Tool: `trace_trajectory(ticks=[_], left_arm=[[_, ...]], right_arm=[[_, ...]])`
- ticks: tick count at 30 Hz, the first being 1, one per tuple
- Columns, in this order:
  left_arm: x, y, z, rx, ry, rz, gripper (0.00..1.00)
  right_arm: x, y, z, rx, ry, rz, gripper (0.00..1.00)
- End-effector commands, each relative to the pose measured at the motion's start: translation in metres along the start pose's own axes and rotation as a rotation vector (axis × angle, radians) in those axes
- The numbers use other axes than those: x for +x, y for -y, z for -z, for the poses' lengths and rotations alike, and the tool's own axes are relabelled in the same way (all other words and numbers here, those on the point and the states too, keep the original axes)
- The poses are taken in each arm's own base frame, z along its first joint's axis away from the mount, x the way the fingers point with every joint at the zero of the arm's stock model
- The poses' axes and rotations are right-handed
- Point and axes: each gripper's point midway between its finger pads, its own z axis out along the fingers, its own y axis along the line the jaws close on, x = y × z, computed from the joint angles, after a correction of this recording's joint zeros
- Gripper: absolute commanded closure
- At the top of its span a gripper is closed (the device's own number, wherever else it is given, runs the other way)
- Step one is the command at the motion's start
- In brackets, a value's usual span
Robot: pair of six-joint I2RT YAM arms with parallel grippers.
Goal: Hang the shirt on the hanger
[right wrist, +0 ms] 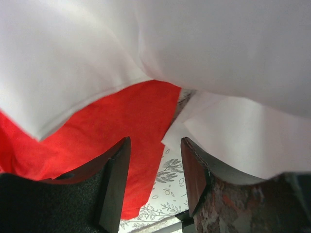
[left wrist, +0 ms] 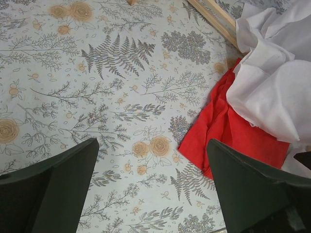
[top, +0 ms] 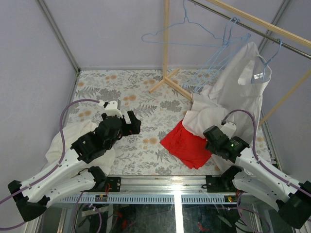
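When reaching for shirt point(top: 238, 92), use right claw point(right wrist: 155, 141): parted, gripping nothing, just under hem; long axis rising far-right toward hanger point(top: 273, 53). Left claw point(left wrist: 151, 143) gaping, well apart.

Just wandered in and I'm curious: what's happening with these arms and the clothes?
A white shirt appears to hang from a blue hanger, its lower part spilling onto a red cloth. The right end effector sits open at that hem, gripping nothing. The left end effector hovers open over the table.
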Motion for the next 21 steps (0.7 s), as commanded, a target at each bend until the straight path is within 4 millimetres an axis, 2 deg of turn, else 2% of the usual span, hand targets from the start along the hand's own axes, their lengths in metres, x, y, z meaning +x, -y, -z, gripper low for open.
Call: trace_trajectory(ticks=[1,5,10,13,14,17,19,21], left_arm=[[-0.013,0.008,-0.002,0.029,0.05,0.027,0.07],[-0.009,0.008,-0.005,0.028,0.04,0.025,0.07],[-0.008,0.007,-0.005,0.026,0.042,0.035,0.07],[-0.009,0.005,-0.003,0.02,0.046,0.033,0.07],[-0.01,0.004,-0.002,0.016,0.048,0.031,0.07],[-0.009,0.003,-0.003,0.01,0.046,0.019,0.07],[-0.009,0.004,-0.005,0.011,0.045,0.014,0.07],[-0.008,0.005,-0.006,0.016,0.04,0.011,0.07]], right_arm=[[-0.016,0.032,-0.001,0.153,0.138,-0.253,0.47],[-0.007,0.04,-0.003,0.209,0.114,-0.315,0.45],[0.009,0.043,-0.015,0.262,0.072,-0.315,0.4],[-0.011,0.039,-0.01,0.259,0.139,-0.276,0.4],[-0.024,0.032,-0.006,0.236,0.176,-0.255,0.41],[-0.063,-0.015,0.007,0.042,0.258,-0.079,0.42],[-0.078,-0.047,0.017,-0.114,0.292,0.041,0.43],[-0.09,-0.064,0.023,-0.208,0.353,0.058,0.47]])
